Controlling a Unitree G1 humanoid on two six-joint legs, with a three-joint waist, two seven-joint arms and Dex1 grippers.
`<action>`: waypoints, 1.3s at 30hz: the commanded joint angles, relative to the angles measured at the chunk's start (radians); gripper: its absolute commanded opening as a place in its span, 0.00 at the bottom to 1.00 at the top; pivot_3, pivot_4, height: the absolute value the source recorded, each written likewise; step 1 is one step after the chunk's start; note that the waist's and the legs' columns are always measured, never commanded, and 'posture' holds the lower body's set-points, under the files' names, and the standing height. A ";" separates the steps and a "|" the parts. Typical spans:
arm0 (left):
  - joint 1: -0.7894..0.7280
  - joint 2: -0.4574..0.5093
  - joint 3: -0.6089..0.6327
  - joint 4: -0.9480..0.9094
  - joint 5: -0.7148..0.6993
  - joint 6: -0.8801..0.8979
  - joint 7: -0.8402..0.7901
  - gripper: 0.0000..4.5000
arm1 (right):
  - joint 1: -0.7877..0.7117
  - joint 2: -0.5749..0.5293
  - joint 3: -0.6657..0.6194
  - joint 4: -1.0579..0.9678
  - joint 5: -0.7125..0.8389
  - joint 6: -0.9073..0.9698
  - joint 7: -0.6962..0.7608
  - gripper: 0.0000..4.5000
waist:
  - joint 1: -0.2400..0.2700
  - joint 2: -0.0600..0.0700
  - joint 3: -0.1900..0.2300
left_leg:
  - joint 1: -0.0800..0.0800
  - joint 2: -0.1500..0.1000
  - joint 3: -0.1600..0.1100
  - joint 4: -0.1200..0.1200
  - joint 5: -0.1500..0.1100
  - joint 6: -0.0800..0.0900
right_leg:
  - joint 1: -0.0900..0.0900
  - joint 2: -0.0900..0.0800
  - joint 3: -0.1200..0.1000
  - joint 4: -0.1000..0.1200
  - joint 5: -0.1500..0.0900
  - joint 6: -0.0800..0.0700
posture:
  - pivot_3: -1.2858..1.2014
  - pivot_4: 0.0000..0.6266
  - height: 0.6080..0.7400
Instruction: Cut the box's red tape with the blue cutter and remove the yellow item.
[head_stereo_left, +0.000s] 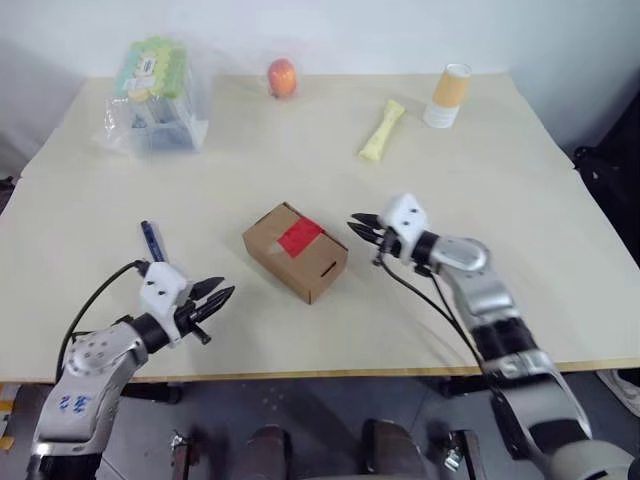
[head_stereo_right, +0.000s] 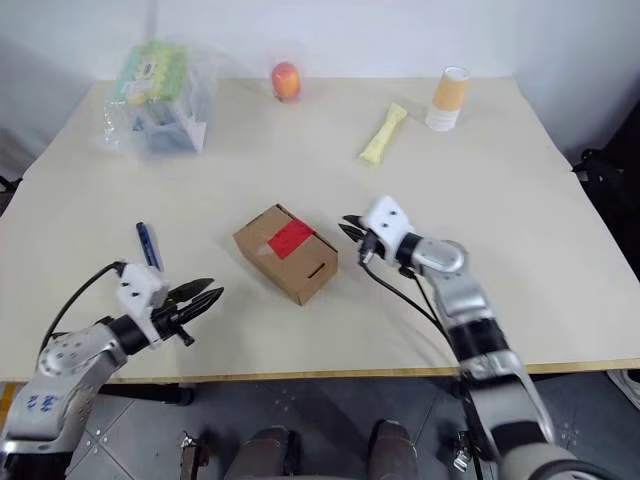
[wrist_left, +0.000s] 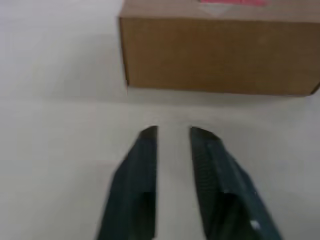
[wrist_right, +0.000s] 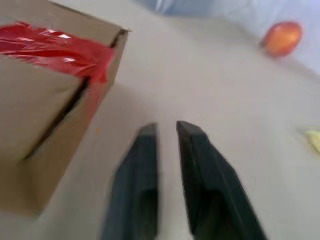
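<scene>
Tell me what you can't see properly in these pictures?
- Yellow item: presumably inside the shut box, hidden by its walls.
- Cutter: near end hidden behind the left tool in the eye views.
- Bag contents: too small to make out through the plastic.

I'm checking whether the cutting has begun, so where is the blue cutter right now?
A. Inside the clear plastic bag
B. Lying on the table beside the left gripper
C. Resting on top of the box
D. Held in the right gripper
B: the blue cutter lies flat on the table just beyond the left gripper, which holds nothing, and the red tape on the box looks uncut.
</scene>
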 joint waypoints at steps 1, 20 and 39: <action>-0.057 0.000 -0.069 -0.003 0.020 0.034 -0.027 0.09 | -0.087 0.058 -0.018 0.166 0.055 -0.019 0.148 0.00 | -0.008 0.000 0.000 | 0.000 0.000 0.000 -0.001 0.000 0.000 | 0.000 0.000 0.000 0.000 0.000 0.000 | 0.52 0.24 1.00; -0.148 -0.134 -0.281 0.006 0.122 0.027 -0.058 0.09 | 0.075 -0.020 0.001 -0.068 0.069 0.099 0.405 0.00 | 0.001 0.001 0.000 | 0.000 0.000 -0.002 0.001 0.000 -0.001 | 0.001 0.000 -0.003 0.000 0.000 0.000 | 0.52 0.24 1.00; -0.102 -0.111 -0.203 -0.024 0.126 0.030 -0.076 0.09 | -0.016 -0.096 -0.034 0.095 0.008 0.062 0.370 0.00 | -0.001 0.001 0.000 | 0.000 0.000 -0.002 0.000 0.000 0.000 | 0.001 0.000 -0.003 0.000 0.000 0.000 | 0.52 0.24 1.00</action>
